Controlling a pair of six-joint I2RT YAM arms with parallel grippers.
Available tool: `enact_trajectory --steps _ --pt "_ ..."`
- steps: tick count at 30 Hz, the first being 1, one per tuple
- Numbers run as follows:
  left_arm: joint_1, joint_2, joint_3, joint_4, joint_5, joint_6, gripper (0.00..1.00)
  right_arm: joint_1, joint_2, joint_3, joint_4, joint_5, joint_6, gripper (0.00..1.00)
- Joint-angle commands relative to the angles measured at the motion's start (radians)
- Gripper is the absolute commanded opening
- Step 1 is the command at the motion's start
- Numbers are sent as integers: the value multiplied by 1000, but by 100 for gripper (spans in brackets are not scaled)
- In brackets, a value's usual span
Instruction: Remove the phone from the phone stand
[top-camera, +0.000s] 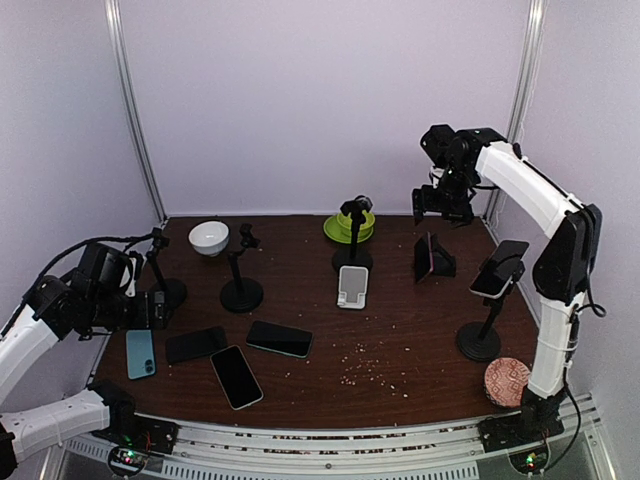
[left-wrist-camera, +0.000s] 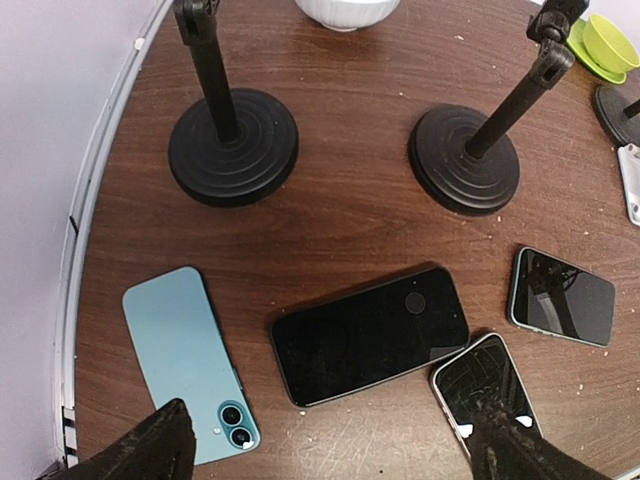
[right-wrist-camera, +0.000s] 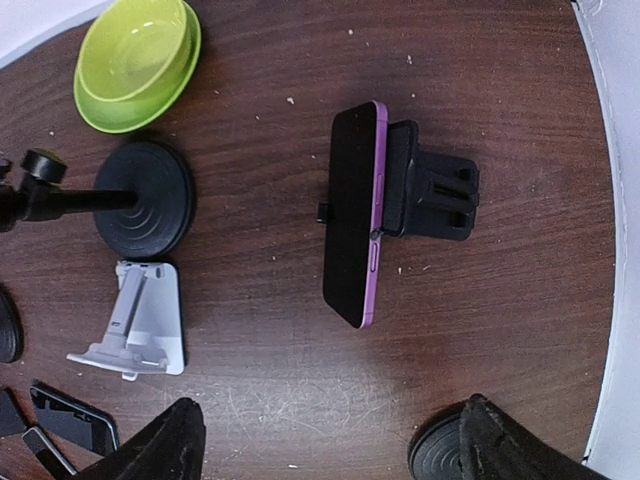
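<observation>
A purple phone (top-camera: 431, 254) stands on edge in a small black stand (top-camera: 441, 262) at the back right; in the right wrist view the phone (right-wrist-camera: 352, 215) leans against the stand (right-wrist-camera: 435, 195). A second dark phone (top-camera: 498, 268) sits on a tall black pole stand (top-camera: 480, 338) at the right. My right gripper (top-camera: 443, 200) hangs open and empty high above the purple phone, which lies ahead of its fingertips (right-wrist-camera: 150, 450). My left gripper (top-camera: 155, 308) is open and empty at the left, over flat phones (left-wrist-camera: 370, 335).
Several phones lie flat front left: a teal one (top-camera: 140, 353) and black ones (top-camera: 279, 338). Empty black pole stands (top-camera: 241, 280), (top-camera: 352, 240), (top-camera: 165, 270), a white stand (top-camera: 351, 287), a white bowl (top-camera: 208, 237), a green bowl (top-camera: 350, 226), a patterned ball (top-camera: 507, 381).
</observation>
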Motion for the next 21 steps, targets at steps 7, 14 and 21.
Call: enact_trajectory --steps 7,14,21 --pt "7 18 33 9 -19 0 98 -22 120 -8 -35 12 17 85" --pt "7 32 37 3 -26 -5 98 -46 160 -52 25 11 6 76" --pt "8 38 36 3 -26 -5 98 -64 193 -88 72 -30 -4 66"
